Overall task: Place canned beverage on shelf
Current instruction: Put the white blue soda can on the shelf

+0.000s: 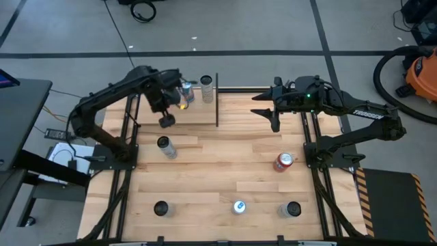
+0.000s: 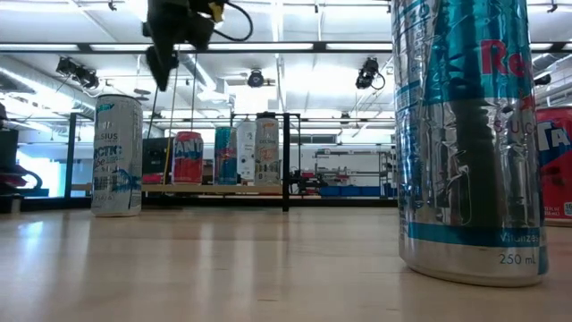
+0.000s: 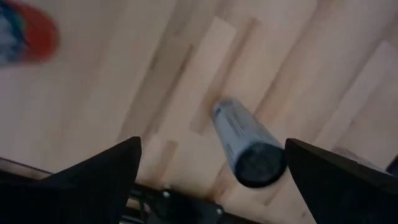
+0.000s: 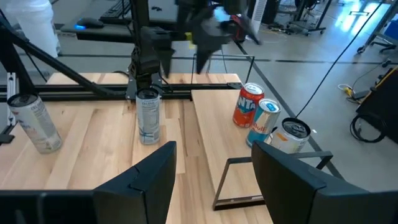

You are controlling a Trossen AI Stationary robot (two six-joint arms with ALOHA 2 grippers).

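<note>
My left gripper (image 1: 166,120) hung empty, fingers wide, just beside shelf (image 1: 198,109); tall can (image 1: 166,146) stood below on table.

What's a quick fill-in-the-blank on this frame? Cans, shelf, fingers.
1. The left gripper and right gripper hold nothing; both pairs of fingers are ___.
2. The red can stands on the table beside the base of the ___ arm.
3. The row of cans along the table edge farthest from the shelf numbers ___.

Missing words: open; right; three
</note>
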